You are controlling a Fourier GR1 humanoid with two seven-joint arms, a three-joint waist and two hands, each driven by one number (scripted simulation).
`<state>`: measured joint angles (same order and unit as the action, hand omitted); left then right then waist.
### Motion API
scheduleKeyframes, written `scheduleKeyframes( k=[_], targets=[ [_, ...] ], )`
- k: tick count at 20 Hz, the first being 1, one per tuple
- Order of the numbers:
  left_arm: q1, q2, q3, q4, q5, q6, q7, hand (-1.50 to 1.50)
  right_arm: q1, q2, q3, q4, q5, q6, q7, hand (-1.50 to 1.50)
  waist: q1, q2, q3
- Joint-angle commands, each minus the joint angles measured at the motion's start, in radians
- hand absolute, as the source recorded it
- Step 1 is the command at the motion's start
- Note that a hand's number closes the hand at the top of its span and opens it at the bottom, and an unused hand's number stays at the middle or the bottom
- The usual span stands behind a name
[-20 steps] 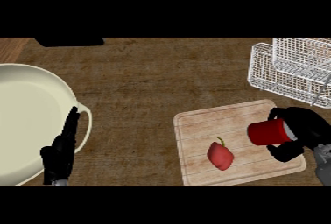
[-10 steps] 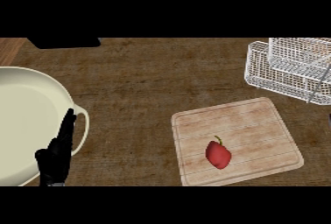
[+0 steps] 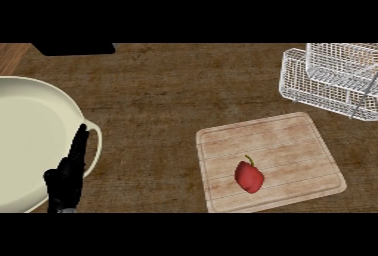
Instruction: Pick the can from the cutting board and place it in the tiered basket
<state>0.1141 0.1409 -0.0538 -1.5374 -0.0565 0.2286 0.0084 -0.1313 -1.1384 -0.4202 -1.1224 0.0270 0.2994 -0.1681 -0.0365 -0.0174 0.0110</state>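
Observation:
The wooden cutting board lies at the lower right of the counter with only a red pepper on it. No can shows anywhere in the head view. The white wire tiered basket stands at the upper right, partly cut off by the view's edge. My left hand rests open at the lower left, fingers pointing up, over the rim of the cream pan. My right hand is out of the view.
A large cream pan fills the left side, its handle beside my left hand. A dark object sits at the back left edge. Brown wood-grain counter spreads between the pan and the board.
One second ago my right hand held the red can at the board's right edge. Hand and can then left the view to the right. The view has shifted slightly.

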Motion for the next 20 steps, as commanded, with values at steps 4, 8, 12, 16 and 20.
scheduleKeyframes(
  k=[4,8,12,16,20],
  targets=[
    [-0.022,-0.057,-0.038,0.121,-0.007,-0.009,0.014,0.0,0.002,-0.113,-0.139,0.021,-0.037,0.064,-0.039,1.5,0.018,0.017,-0.012],
    [-0.033,-0.006,0.016,0.142,0.026,-0.057,-0.001,0.0,-0.083,-0.129,-0.117,-0.002,-0.054,0.064,0.08,1.5,0.042,0.021,-0.013],
    [-0.016,-0.055,-0.05,0.121,-0.023,-0.027,0.019,0.0,-0.154,-0.133,-0.074,-0.018,-0.052,0.042,0.18,1.5,0.059,0.023,-0.012],
    [-0.005,-0.052,-0.04,0.137,-0.009,-0.047,-0.016,0.0,-0.245,-0.114,0.001,0.008,-0.029,0.011,0.243,1.5,0.076,0.028,-0.013],
    [-0.084,0.001,0.005,0.148,0.013,-0.094,0.038,0.0,-0.341,-0.101,0.059,0.07,-0.008,0.018,0.233,1.5,0.076,0.028,-0.012]
  ],
)
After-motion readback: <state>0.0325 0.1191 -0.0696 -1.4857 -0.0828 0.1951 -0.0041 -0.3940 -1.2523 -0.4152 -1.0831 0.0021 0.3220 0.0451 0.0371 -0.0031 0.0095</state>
